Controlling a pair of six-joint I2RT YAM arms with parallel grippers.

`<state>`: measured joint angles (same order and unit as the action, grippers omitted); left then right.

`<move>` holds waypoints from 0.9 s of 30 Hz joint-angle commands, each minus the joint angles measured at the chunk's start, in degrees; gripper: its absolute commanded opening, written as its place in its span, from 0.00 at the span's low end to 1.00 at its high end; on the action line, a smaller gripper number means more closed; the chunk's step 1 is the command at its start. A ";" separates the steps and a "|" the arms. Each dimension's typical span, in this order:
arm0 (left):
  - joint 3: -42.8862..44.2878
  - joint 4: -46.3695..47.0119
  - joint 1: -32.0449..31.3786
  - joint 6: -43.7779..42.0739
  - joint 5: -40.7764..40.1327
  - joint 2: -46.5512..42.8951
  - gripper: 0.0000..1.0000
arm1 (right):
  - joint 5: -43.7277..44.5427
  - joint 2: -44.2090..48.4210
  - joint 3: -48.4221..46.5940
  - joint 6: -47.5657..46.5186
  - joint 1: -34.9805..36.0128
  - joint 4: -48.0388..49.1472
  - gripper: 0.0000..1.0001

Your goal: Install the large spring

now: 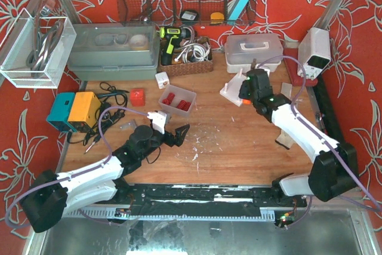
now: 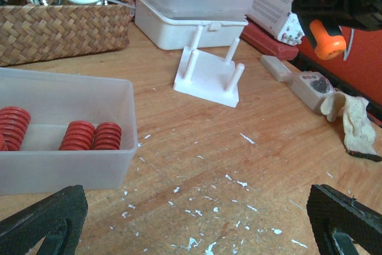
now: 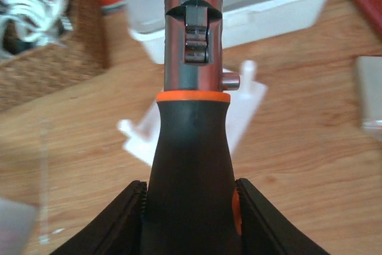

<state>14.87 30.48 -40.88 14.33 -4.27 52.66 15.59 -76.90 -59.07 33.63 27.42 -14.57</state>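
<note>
Several red coil springs (image 2: 92, 137) lie in a clear bin (image 2: 65, 165); the one at the bin's left end (image 2: 12, 126) looks the widest. From above, the bin (image 1: 177, 101) is left of centre on the table. My left gripper (image 2: 197, 219) hovers open just in front of it, its black pads (image 2: 45, 213) far apart with nothing between them. A white fixture with upright posts (image 2: 209, 79) stands further back. My right gripper (image 3: 191, 213) is shut on a black-and-orange ratchet screwdriver (image 3: 191, 147) held over the fixture (image 3: 248, 106).
A wicker basket of cables (image 1: 186, 52) and a white lidded box (image 1: 253, 49) stand at the back. A small red block (image 1: 138, 96) and a blue-and-orange device (image 1: 74, 110) sit on the left. A rag (image 2: 352, 117) lies at the right. White flakes litter the wood.
</note>
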 commanded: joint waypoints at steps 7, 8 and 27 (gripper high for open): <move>-0.05 0.57 -0.25 -0.09 -0.48 0.05 0.99 | 6.08 -11.65 -3.83 -14.74 -10.77 -8.21 0.14; 0.04 0.48 -0.29 -0.10 -0.47 0.09 0.99 | 6.79 -13.50 -4.51 -15.63 -11.07 -8.88 0.14; -0.26 0.09 -0.25 -0.40 -1.69 -1.33 0.99 | 4.70 -28.58 -11.28 -15.88 -17.58 -13.20 0.43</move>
<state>14.87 30.44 -40.88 14.33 -4.67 52.36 18.87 -103.66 -66.89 17.47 10.20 -25.54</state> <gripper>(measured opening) 0.991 0.417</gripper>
